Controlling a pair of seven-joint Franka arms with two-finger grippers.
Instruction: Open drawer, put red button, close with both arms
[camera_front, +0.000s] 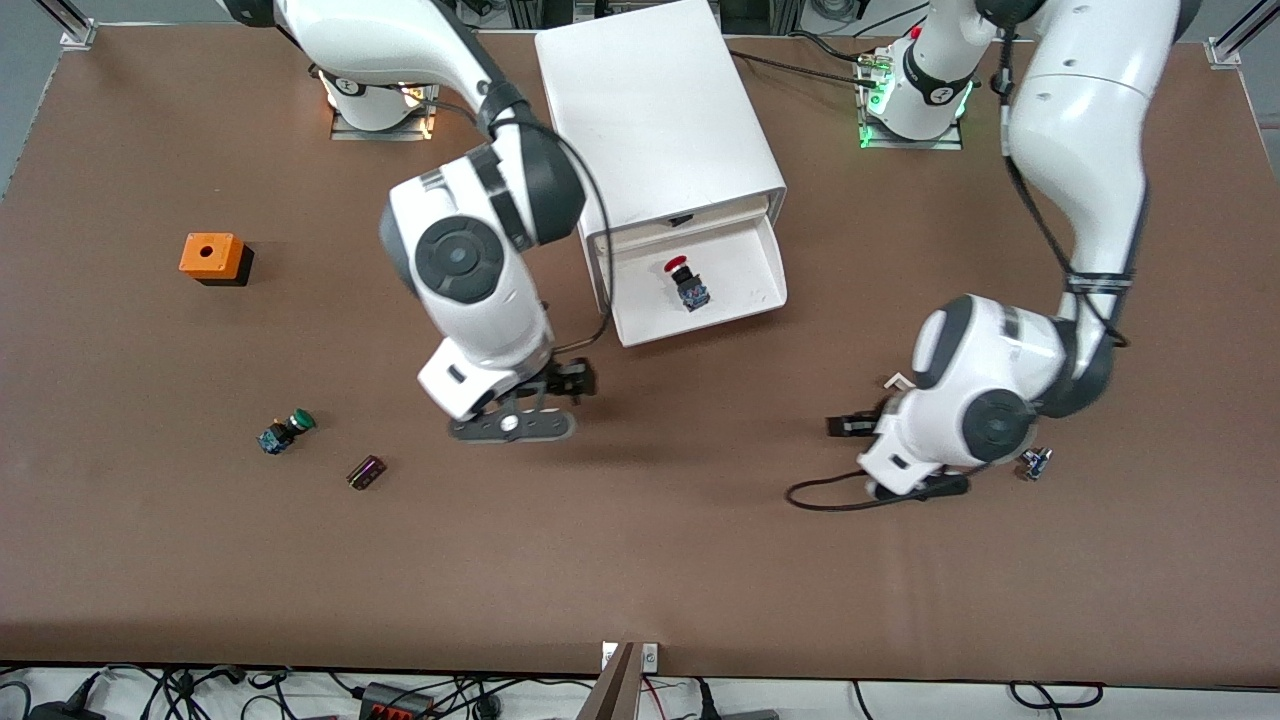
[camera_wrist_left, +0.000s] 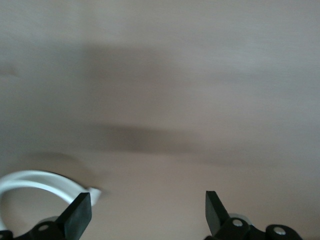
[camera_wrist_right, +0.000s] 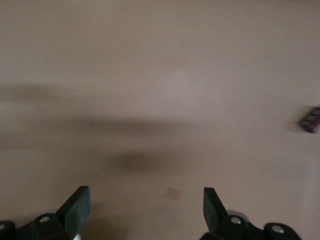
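The white cabinet (camera_front: 655, 110) stands midway between the two arm bases. Its drawer (camera_front: 745, 275) is pulled out toward the front camera. The red button (camera_front: 686, 281) lies on its side in the drawer, red cap toward the cabinet. My right gripper (camera_front: 572, 381) hangs open and empty over bare table, off the drawer's front corner toward the right arm's end. In the right wrist view the right gripper (camera_wrist_right: 146, 207) has only tabletop between its fingers. My left gripper (camera_front: 847, 425) is open and empty over the table toward the left arm's end. The left wrist view shows the left gripper (camera_wrist_left: 148, 210) holding nothing.
An orange box (camera_front: 212, 257), a green-capped button (camera_front: 288, 430) and a small dark part (camera_front: 366, 472) (camera_wrist_right: 310, 119) lie toward the right arm's end. A small blue part (camera_front: 1035, 462) sits by the left arm's wrist. A black cable loop (camera_wrist_left: 30, 181) runs beside the left gripper.
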